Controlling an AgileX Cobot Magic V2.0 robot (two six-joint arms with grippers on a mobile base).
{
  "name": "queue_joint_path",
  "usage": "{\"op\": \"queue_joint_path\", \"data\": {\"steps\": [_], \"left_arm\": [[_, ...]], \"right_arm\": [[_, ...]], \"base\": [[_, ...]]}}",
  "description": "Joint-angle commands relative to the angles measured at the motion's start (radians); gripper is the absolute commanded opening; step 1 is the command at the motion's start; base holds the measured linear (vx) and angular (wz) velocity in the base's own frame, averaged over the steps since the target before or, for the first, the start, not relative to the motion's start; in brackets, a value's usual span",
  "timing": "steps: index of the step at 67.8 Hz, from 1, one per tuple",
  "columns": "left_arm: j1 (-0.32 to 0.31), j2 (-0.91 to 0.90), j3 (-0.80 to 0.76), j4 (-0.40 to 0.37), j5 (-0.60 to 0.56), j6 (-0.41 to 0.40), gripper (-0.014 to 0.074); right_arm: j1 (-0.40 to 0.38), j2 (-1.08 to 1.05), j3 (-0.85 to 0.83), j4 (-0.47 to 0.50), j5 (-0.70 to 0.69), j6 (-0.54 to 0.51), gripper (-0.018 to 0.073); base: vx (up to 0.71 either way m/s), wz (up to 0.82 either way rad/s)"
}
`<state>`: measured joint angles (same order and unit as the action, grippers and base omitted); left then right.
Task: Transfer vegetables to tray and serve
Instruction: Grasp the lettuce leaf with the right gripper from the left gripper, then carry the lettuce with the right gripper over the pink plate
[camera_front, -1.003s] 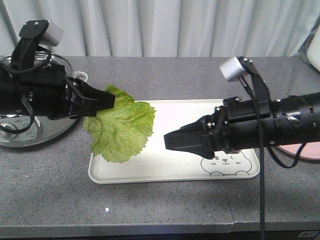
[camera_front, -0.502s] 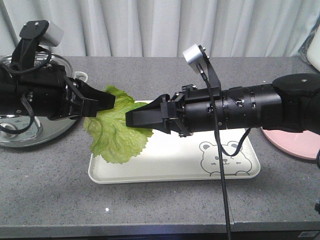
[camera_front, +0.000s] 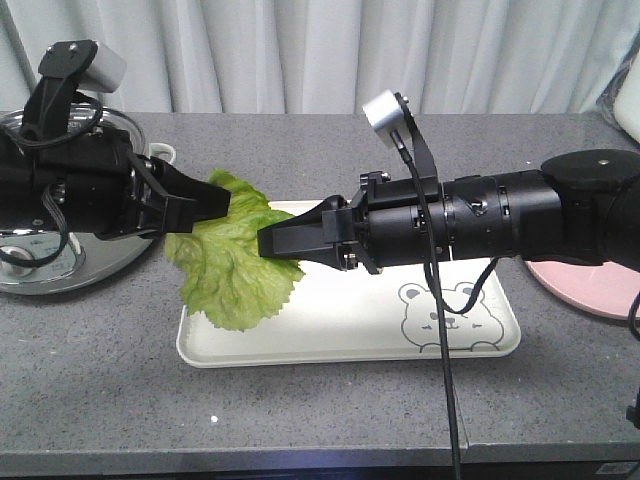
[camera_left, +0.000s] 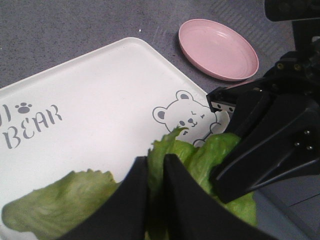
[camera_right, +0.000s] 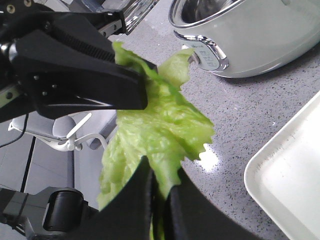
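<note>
The lettuce leaf (camera_front: 228, 275) is held off the table (camera_front: 300, 420) between both arms, over the left end of the tray (camera_front: 350, 335), with part of its crinkled edge hanging out past the tray's left rim. Whether its lower tip touches the tray surface cannot be told. The left tool (camera_front: 222, 203) is closed on the leaf's upper left part; in the left wrist view its two fingers are seen pressed together with green leaf pinched between them. The right tool (camera_front: 268, 243) is reached in from the right and is likewise closed, a fold of the leaf's right edge being gripped between its narrow fingers, as shown in the right wrist view. The tray is laid lengthwise on the middle of the table, and its bear drawing (camera_front: 445, 320) is seen near the front right corner. A pink plate (camera_front: 590, 290) is set on the table just beyond the tray's right end, and a metal pot (camera_right: 260, 35) stands near the table's left edge, behind the left arm.
</note>
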<state>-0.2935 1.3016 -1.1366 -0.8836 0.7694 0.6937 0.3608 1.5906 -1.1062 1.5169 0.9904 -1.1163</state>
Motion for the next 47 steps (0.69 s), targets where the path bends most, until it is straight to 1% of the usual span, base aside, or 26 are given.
{"op": "queue_joint_path", "data": {"steps": [1,9,15,19,26,31,36,47], "left_arm": [[-0.003,-0.023,-0.024,-0.057,-0.042,0.0,0.018],[-0.003,-0.023,-0.024,-0.055,-0.048,0.0,0.0367],[-0.003,-0.026,-0.025,-0.052,-0.053,0.0,0.0473],[-0.003,-0.035,-0.025,-0.039,-0.053,0.0,0.0521],[-0.003,-0.061,-0.027,0.019,-0.053,0.0,0.0551],[-0.003,-0.082,-0.027,0.065,-0.051,0.0,0.0549],[-0.003,-0.098,-0.027,0.102,-0.039,-0.001,0.0542],[-0.003,-0.111,-0.027,0.107,-0.016,-0.001,0.0534]], "right_arm": [[0.0,-0.036,-0.032,0.049,0.029,-0.014,-0.001],[-0.001,-0.038,-0.032,0.031,0.026,-0.014,-0.0008],[-0.003,-0.038,-0.032,0.025,0.024,-0.014,-0.0006],[-0.004,-0.043,-0.032,0.006,0.014,-0.012,-0.0006],[-0.007,-0.078,-0.032,-0.075,-0.044,0.016,-0.0006],[-0.029,-0.12,-0.032,-0.171,-0.088,0.064,-0.0006],[-0.07,-0.168,-0.032,-0.304,-0.12,0.152,-0.0006],[-0.211,-0.283,-0.032,-0.565,-0.129,0.332,-0.0006]], "base": [[0.0,0.0],[0.0,0.0],[0.0,0.0],[0.0,0.0],[0.0,0.0],[0.0,0.0],[0.0,0.0],[0.0,0.0]]}}
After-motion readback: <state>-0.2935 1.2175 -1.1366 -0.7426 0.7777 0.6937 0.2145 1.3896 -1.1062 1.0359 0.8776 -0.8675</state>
